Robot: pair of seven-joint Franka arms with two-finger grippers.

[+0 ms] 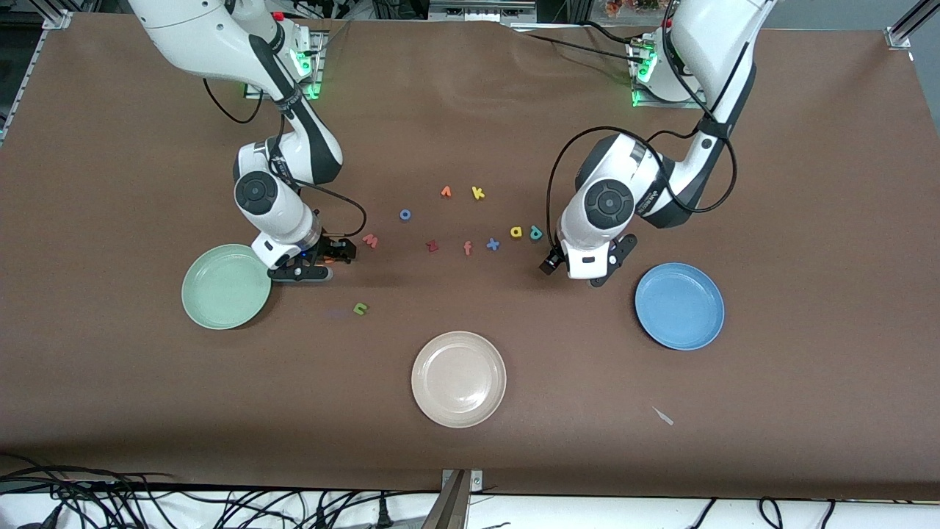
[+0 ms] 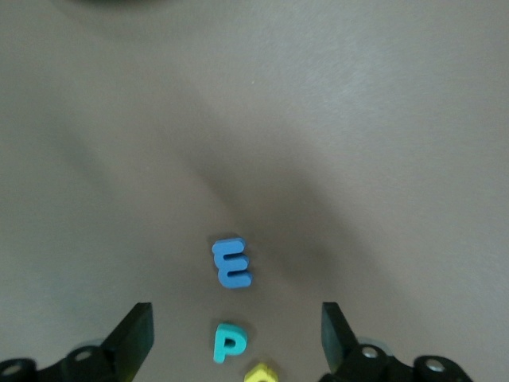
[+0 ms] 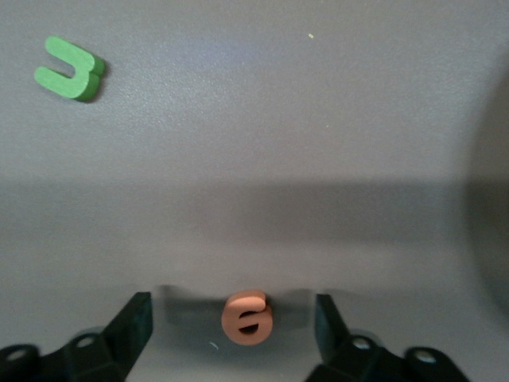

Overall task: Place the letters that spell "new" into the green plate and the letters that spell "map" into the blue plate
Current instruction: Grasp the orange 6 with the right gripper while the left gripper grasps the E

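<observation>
Right gripper [image 3: 231, 322] sits low beside the green plate [image 1: 220, 290], fingers spread around the orange e [image 3: 247, 317] — set to pinch. Left gripper [image 2: 237, 334], fingers also spread, frames the teal p [image 2: 230, 343] at the frame's bottom, blue m [image 2: 231, 263] just above — "map" letters, near the blue plate [image 1: 679, 306].

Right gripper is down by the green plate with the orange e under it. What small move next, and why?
Probably close the right gripper on the orange e. In the right wrist view the letter lies on the table between the open fingers, apart from both, so nothing is held yet. The green plate sits right beside it and holds no letters.
</observation>
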